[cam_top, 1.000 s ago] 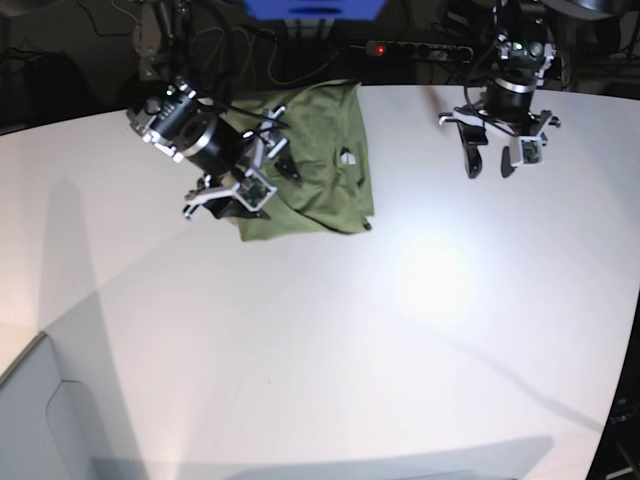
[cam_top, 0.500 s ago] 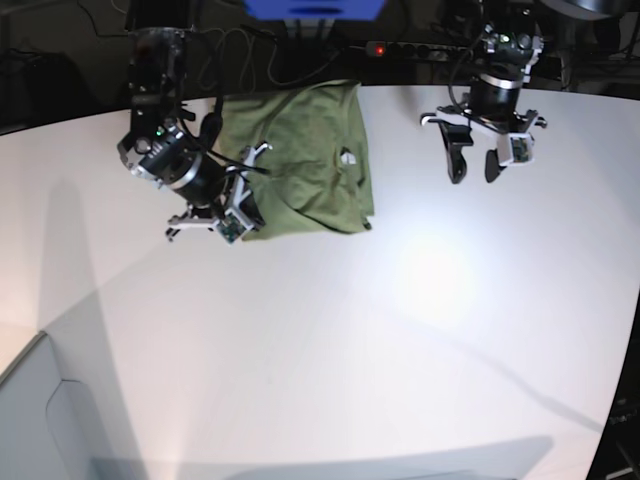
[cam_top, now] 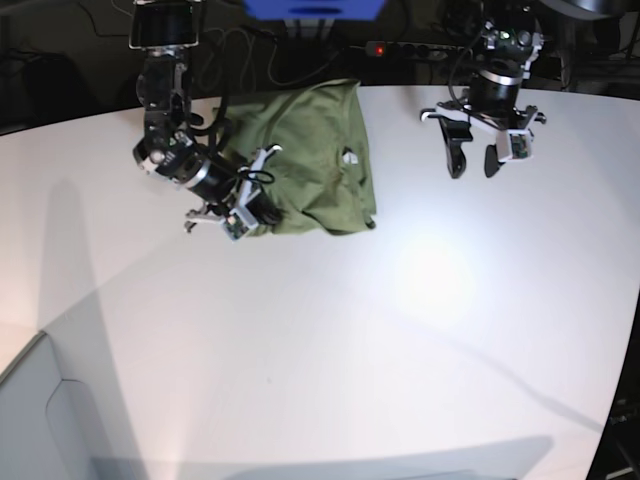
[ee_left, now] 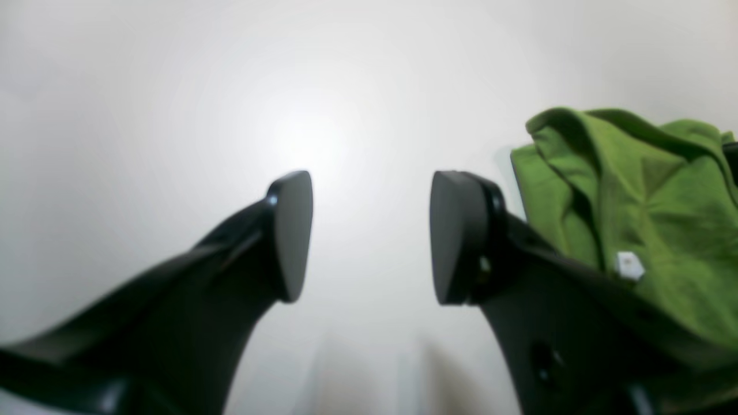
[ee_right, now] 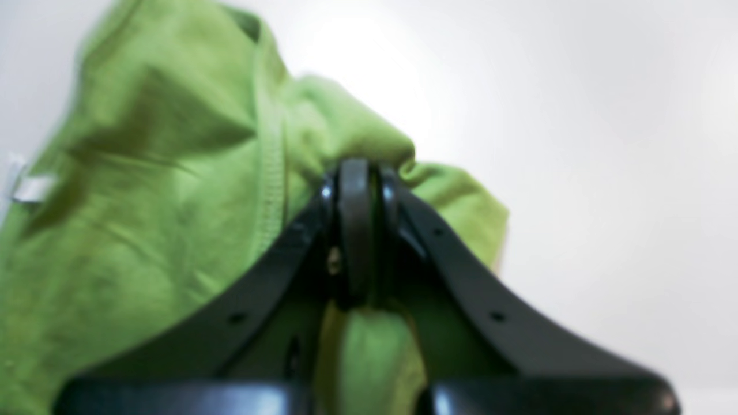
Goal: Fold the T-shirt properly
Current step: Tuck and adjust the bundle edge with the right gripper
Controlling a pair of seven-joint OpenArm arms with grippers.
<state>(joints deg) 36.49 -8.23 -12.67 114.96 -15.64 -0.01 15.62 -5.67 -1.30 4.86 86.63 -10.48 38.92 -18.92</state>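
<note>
Bunching T-shirt (ee_right: 144, 190) corner inside clamped right gripper (ee_right: 356, 173)

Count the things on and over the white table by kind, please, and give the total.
T-shirt: 1
Robot pincers: 2, the left pincer open and empty, the right pincer shut on the T-shirt
Table: 1
Total: 4
</note>
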